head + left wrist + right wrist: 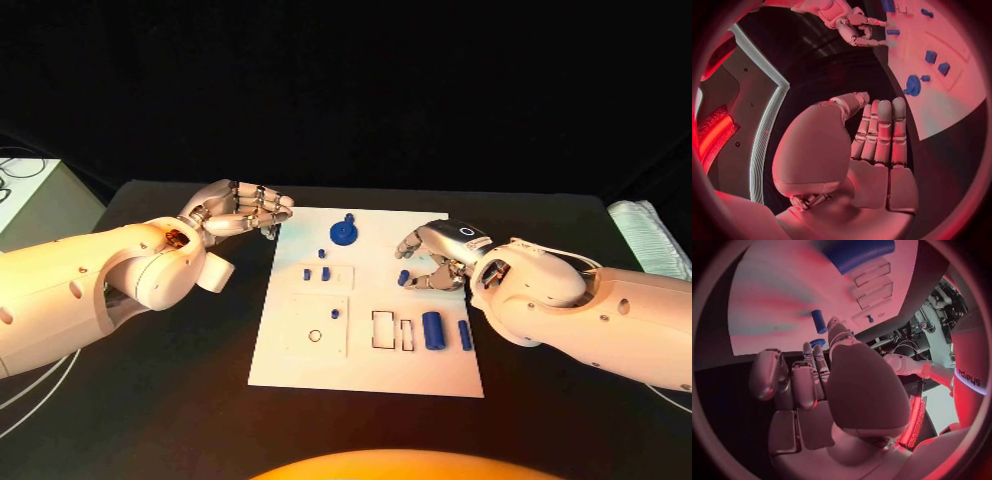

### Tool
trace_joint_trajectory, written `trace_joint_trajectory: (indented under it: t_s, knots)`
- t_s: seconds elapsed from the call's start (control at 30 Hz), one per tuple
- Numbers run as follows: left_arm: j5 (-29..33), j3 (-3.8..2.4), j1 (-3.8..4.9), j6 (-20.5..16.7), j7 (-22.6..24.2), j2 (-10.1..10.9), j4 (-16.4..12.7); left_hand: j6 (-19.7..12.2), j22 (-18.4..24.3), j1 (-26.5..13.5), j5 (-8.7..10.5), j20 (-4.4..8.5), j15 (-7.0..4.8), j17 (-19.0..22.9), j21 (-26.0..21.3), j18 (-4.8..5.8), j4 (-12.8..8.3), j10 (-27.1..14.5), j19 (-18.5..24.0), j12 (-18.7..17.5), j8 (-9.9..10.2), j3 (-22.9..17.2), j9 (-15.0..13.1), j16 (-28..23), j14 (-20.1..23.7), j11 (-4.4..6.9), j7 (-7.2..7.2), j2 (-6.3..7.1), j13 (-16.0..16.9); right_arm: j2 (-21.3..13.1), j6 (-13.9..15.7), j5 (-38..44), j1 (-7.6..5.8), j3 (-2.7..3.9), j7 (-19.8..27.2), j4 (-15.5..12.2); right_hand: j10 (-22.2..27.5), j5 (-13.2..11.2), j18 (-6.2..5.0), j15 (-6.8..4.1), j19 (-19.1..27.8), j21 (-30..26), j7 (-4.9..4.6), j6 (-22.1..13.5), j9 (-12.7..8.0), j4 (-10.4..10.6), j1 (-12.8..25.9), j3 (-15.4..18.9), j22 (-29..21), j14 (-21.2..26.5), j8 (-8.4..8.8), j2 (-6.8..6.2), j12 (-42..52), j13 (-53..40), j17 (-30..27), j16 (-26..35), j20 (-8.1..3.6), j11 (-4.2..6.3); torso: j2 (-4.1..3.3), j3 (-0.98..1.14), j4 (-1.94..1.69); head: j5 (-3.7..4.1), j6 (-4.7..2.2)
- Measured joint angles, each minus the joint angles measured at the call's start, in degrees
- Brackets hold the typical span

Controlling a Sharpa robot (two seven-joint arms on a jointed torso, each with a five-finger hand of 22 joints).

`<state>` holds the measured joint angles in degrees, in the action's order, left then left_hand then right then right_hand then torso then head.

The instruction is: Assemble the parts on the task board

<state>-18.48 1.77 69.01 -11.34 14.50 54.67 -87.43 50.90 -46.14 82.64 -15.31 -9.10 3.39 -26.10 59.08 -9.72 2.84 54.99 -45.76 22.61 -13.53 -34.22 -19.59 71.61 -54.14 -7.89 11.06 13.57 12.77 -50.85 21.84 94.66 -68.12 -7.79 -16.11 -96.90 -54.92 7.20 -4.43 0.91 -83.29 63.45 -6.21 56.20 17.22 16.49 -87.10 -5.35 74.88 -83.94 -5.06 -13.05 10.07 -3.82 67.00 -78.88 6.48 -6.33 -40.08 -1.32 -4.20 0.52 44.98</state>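
The white task board (368,350) lies in the middle of the table. On it are a round blue part (343,232), several small blue parts (326,272) and a blue cylinder (431,324) beside empty slots (384,329). My right hand (440,258) hovers over the board's right side with its fingers curled above a small blue part (404,278). In the right wrist view a bit of blue (817,342) shows at the fingertips. My left hand (238,210) stays off the board's far left corner, holding nothing, its fingers (879,130) bent and side by side.
A raised white panel (317,322) with a round hole takes up the board's near left part. A white box (36,200) stands at the table's left edge and a pale object (649,235) at its right edge. Bare black table (173,390) surrounds the board.
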Motion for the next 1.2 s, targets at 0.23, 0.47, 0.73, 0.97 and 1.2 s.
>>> trace_joint_trajectory:
  t_s: [0.23, 0.47, 0.73, 0.97, 1.2]
  knots:
    - [0.0, 0.00, -0.01, 0.0, 0.0, 0.1, 0.0, 0.0, 0.0, 0.0, 0.00, 0.00, 0.00, 0.0, 0.0, 0.00, 0.0, 0.0, 0.0, 0.0, 0.0, 0.0, 0.0, 0.0, 0.0, 0.00, 0.00, 0.00, 0.0, 0.3, -1.9, 0.2, 0.08, -0.04, -0.4, 0.7, -2.7, -0.4, 0.00, 0.00, -0.5, 1.8, -0.17, 0.9, 0.1, -0.1, -1.4, -2.0, 0.1, 0.0, 0.00, 1.36, 1.8, -0.1, 1.0, -0.6, -0.46, 1.02, -0.01, 0.01, 0.05, -0.03, 0.12]
    - [0.0, 0.00, -0.01, 0.0, 0.1, 0.1, 0.0, 0.0, 0.0, 0.0, 0.00, 0.00, 0.00, 0.0, 0.0, 0.00, 0.0, 0.0, 0.0, 0.0, 0.0, 0.0, 0.0, 0.0, 0.0, 0.00, 0.00, 0.00, 0.0, 0.9, -3.2, 0.4, 0.19, -0.08, -0.6, 1.1, -6.7, -0.7, 0.01, -0.73, -0.7, 3.5, -0.55, 3.3, 0.3, -0.1, -1.9, -5.2, 0.1, -0.1, -0.69, 1.91, 2.1, -0.1, 1.2, -0.6, -0.74, 1.76, -0.01, -0.03, 0.05, 0.06, 0.22]
    - [0.1, 0.00, -0.02, 0.0, 0.1, 0.2, 0.1, 0.0, 0.0, 0.0, 0.00, 0.00, 0.00, 0.0, 0.0, 0.00, 0.0, 0.0, 0.0, 0.3, 0.0, 0.0, 0.0, 0.0, 0.0, 0.00, 0.00, 0.00, 0.0, 1.6, -3.7, 0.2, 0.65, -0.11, -0.5, 1.3, -9.6, -0.7, 0.00, -1.15, -0.7, 4.3, -0.94, 4.8, 0.4, 0.0, -0.9, -8.3, 0.1, -0.1, -1.12, 2.78, 0.9, -0.1, 1.0, -0.6, -1.16, 2.34, 0.02, 0.00, 0.04, -0.04, 0.35]
    - [0.1, 0.00, -0.02, 0.0, 0.0, 0.2, 0.2, 0.0, 0.0, 0.0, 0.00, 0.00, 0.00, 0.0, 0.0, 0.00, 0.0, -0.1, 0.0, 0.3, 0.0, 0.0, 0.0, 0.0, 0.0, 0.13, 0.00, 0.00, 0.0, 2.1, -3.7, 0.1, 0.79, -0.08, -0.4, 1.6, -9.9, -0.7, 0.00, -1.14, -0.7, 4.5, -1.15, 5.0, 0.4, -0.1, -0.7, -9.0, 0.1, -0.1, -1.12, 2.57, 0.4, 0.0, 1.0, -0.6, -1.16, 2.05, 0.02, 0.00, 0.05, -0.08, 0.51]
    - [0.1, 0.00, -0.02, 0.0, 0.0, 0.2, 0.2, 0.0, 0.0, 0.0, 0.00, 0.00, 0.00, 0.0, 0.0, 0.00, 0.0, -0.2, 0.0, 0.3, 0.0, 0.0, 0.0, 0.0, 0.0, 0.22, 0.00, 0.00, 0.0, 2.5, -3.5, 0.1, 0.92, -0.05, -0.5, 2.0, -12.1, -2.1, 0.00, -1.58, -0.6, 6.0, -0.91, 6.9, 0.7, -0.5, -0.8, -12.6, 0.1, -0.1, -1.81, 2.63, -0.5, 0.0, 1.4, -0.5, -1.33, 2.41, 0.02, 0.00, 0.07, -0.07, 0.64]
